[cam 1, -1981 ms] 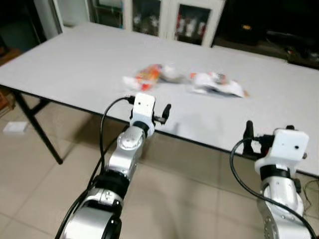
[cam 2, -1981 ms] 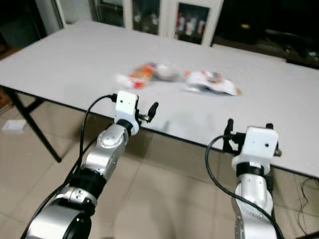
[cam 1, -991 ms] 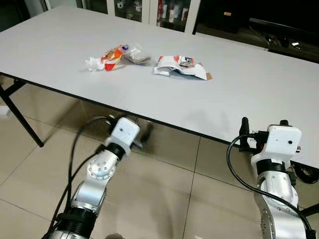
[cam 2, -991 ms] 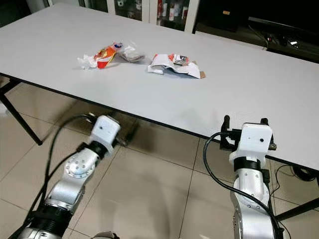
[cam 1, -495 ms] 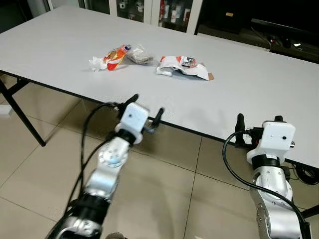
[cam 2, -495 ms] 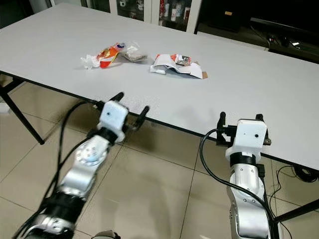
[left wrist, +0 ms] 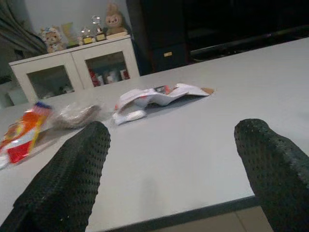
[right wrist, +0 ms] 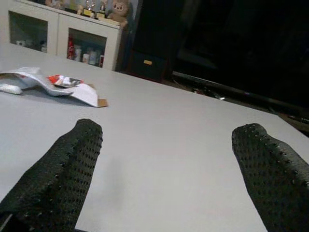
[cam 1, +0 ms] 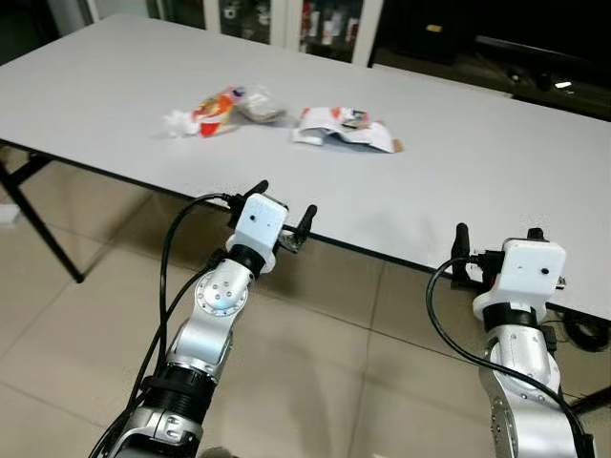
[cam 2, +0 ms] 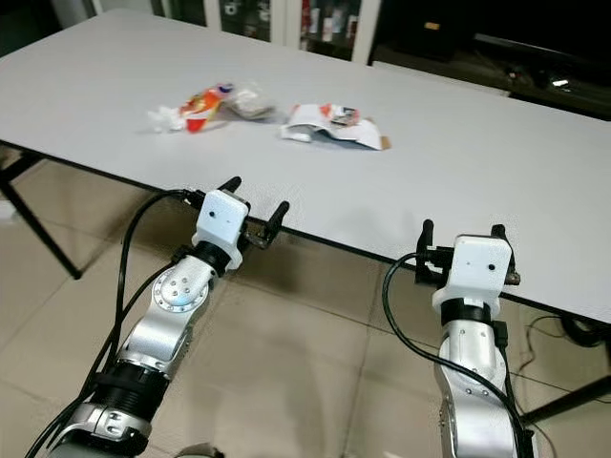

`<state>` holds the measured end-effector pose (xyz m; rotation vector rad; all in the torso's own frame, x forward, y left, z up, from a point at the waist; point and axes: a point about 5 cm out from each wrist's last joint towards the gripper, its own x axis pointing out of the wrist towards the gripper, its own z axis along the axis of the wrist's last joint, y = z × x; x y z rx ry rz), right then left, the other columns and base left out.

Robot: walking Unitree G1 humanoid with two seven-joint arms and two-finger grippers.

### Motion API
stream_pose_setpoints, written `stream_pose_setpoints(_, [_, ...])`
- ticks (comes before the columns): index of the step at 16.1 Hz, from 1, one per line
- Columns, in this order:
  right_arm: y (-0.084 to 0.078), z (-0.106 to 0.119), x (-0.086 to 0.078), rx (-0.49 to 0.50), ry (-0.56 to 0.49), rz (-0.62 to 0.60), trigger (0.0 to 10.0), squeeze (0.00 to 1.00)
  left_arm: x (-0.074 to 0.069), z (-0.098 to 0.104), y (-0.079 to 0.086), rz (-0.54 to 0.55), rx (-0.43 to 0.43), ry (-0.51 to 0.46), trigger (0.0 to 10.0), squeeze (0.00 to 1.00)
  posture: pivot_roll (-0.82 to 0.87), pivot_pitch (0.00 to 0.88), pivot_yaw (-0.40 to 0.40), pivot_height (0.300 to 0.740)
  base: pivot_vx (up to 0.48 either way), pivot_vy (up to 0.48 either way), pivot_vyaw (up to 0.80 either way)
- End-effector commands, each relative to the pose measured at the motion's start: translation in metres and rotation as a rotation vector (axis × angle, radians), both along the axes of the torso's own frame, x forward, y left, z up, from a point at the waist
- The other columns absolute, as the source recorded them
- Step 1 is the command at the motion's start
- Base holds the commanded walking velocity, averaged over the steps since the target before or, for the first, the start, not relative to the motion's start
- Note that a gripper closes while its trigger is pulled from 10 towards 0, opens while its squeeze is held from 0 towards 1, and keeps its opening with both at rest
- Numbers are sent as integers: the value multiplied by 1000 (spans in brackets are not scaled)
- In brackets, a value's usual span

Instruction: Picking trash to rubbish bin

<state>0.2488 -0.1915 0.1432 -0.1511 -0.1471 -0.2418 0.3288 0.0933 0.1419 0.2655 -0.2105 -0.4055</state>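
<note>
Right now both claws hang at the near edge of the white desk [cam 1: 496,162], holding and touching nothing. The left claw [cam 1: 283,208] has its two black fingers [left wrist: 72,174] spread wide, tips level with the desk's edge. The right claw [cam 1: 496,246] is likewise spread wide, near the same edge and well apart from the left one. Toward the far side of the desk lie three bits of trash: an orange wrapper [cam 1: 212,105], a clear crumpled bag [cam 1: 258,103] just beside it, and a white torn packet [cam 1: 344,129] to their right.
</note>
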Motion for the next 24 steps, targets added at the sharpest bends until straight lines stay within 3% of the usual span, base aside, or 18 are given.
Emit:
stream_pose_setpoints(1, [-6, 2, -4, -14, -3, -27, 10000, 0, 1, 1, -9, -22, -1, 7, 10000, 0, 153, 68, -66, 740, 0, -480, 0])
stream_pose_setpoints(7, [-7, 2, -6, -19, -2, -30, 10000, 0, 4, -1, -9, -8, -4, 26, 10000, 0, 144, 72, -66, 740, 0, -320, 0])
stream_pose_setpoints(11, [-7, 1, -9, -19, 7, -19, 10000, 0, 10, 3, -10, 5, -90, 69, 10000, 0, 139, 76, -62, 740, 0, 0, 0])
stream_pose_setpoints(24, [-4, 0, -11, -27, 14, 10, 10000, 0, 17, 4, -10, 43, -115, 103, 10000, 0, 133, 74, -56, 740, 429, 0, 0])
